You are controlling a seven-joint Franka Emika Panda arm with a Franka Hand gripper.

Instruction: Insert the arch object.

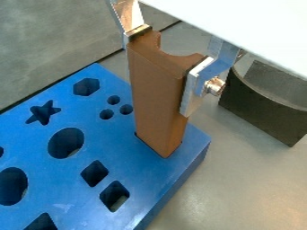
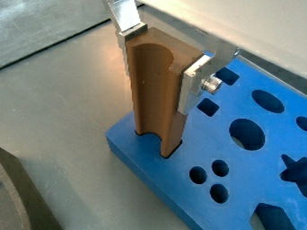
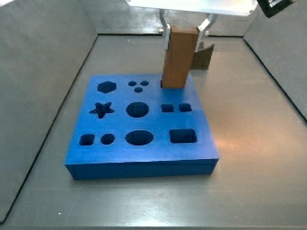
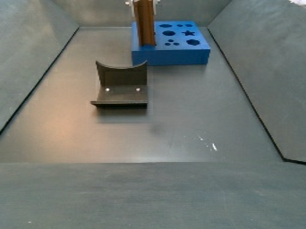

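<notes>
Pinching the arch object (image 1: 157, 99) near its top, the gripper (image 1: 166, 61) stands over one corner of the blue board (image 1: 72, 171); in this wrist view the flat silver fingers (image 1: 199, 83) press the brown block's sides and its foot meets the board at that corner, seemingly entering a cut-out there, though how deep it sits cannot be told.

In a wrist view from the opposite side the arch object (image 2: 156, 85) shows a rounded groove down its face, the gripper (image 2: 160, 45) has its jaws pinched on the block, and the foot rests at the edge of the blue board (image 2: 228, 193).

In a side view the arch object (image 3: 180, 56) rises upright from the back corner of the blue board (image 3: 144, 153), beside the small square holes, with the gripper (image 3: 185, 23) above it.

In a side view from farther off, the arch object (image 4: 142, 21) stands at the board's (image 4: 180, 54) near corner, well apart from the dark fixture (image 4: 120, 87) on the bench (image 4: 180, 134).

Judging by this, the insertion step is in hand; the next move calls for a straight push down until seated, then spreading the jaws.

No brand, label or writing is readable in any view
</notes>
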